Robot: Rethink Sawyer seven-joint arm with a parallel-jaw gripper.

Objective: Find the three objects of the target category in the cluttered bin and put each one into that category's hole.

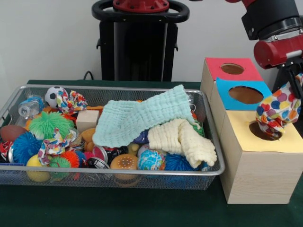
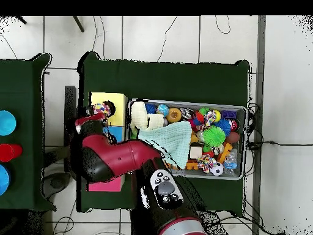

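I've got the polka-dot cloth (image 1: 277, 109) dangling right over the round hole in the yellow box top (image 1: 265, 131), bottom end already dipping in, so it should feed straight down. Can't tell how wide the end effector (image 1: 299, 80) is. Soft crinkly fabric. Mesh bin (image 1: 113, 176) at left holds another dotted rag (image 1: 71, 100).
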